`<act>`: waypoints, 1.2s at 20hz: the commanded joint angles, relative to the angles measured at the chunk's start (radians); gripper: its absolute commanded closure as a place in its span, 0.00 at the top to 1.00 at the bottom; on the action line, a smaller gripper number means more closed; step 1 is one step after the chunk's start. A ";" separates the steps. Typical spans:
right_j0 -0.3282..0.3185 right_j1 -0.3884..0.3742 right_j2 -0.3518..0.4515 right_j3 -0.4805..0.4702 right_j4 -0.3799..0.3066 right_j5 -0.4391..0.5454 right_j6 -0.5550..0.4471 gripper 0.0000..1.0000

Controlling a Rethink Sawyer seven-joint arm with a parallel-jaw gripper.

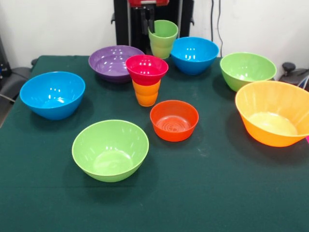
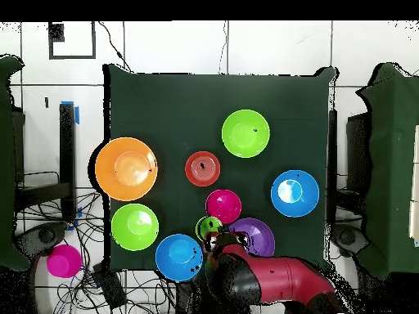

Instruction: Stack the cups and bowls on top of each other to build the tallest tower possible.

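Green cloth covered the worktop (image 1: 203,193). My pincer (image 1: 151,25) reached into the green cup (image 1: 162,38), grip unclear. Its next home, I judged: squarely over the magenta bowl (image 1: 147,68) just beside it.

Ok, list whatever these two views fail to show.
The gripper: in the front view the top edge cuts it and the light green cup hides its lower end, so open or shut is unclear. In the overhead view the arm covers it.
The orange cup: overhead, hidden beneath the magenta bowl.
The large orange bowl: front view, cut by the right edge.
The purple bowl: overhead, partly under the arm.
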 commanded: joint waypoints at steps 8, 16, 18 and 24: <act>-0.042 0.030 0.033 -0.090 -0.063 0.051 -0.002 0.00; -0.033 0.049 0.023 -0.086 -0.063 0.027 0.024 0.00; -0.026 0.043 0.005 -0.020 -0.056 0.034 0.046 0.00; 0.049 0.073 -0.276 0.278 -0.106 -0.288 0.270 0.00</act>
